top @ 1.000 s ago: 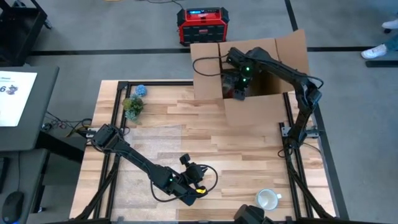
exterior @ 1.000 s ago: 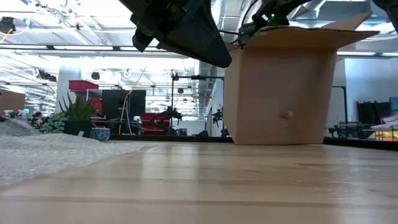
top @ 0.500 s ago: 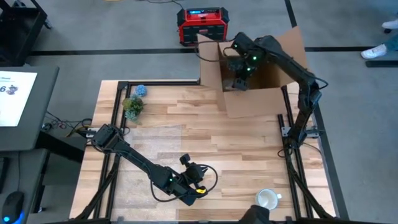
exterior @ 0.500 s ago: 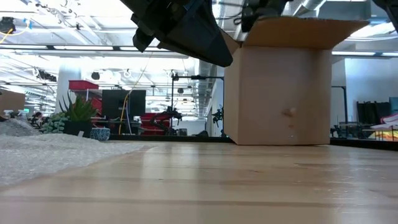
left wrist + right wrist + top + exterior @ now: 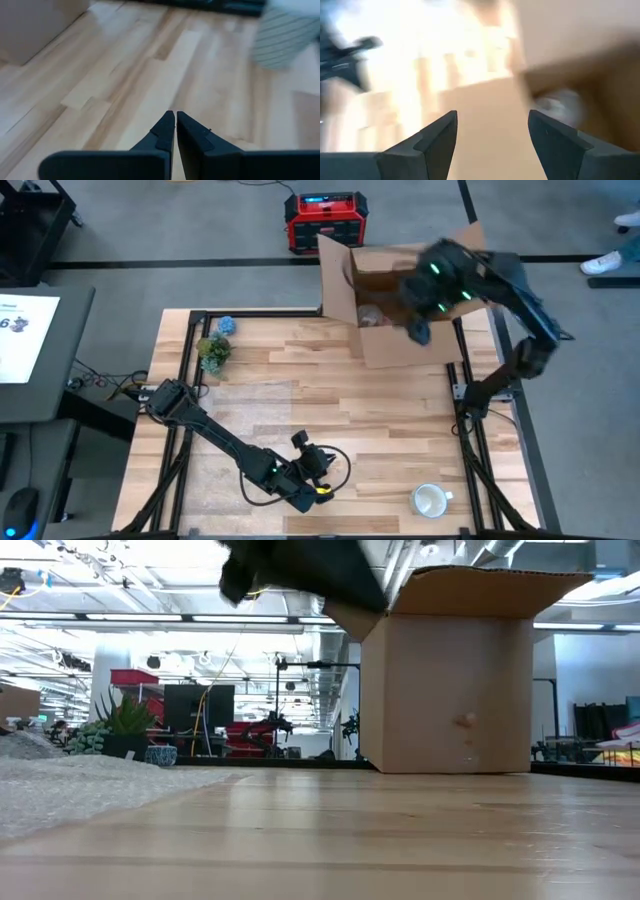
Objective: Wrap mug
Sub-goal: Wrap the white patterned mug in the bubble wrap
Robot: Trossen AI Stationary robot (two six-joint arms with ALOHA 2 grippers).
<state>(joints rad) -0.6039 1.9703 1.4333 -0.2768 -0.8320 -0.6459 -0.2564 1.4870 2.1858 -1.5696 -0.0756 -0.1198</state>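
Note:
A white mug (image 5: 430,500) stands on its base on the wood near the table's front edge; in the left wrist view it shows as the striped mug (image 5: 285,37). My left gripper (image 5: 318,482) is shut just left of it, low over the table, touching nothing (image 5: 175,117). My right gripper (image 5: 418,330), blurred, hangs open over the near flap of the open cardboard box (image 5: 400,290) at the far right (image 5: 492,125). A pale bundle (image 5: 372,315) lies inside the box.
A sheet of bubble wrap (image 5: 215,450) covers the table's near left (image 5: 60,795). A small plant (image 5: 213,350) and a blue ball (image 5: 227,325) sit at the far left corner. A red case (image 5: 322,220) stands on the floor behind the box.
The box has slid toward the table's right edge and turned, its left flap now standing up. My right gripper has come out of the box, moving fast toward the right and near side.

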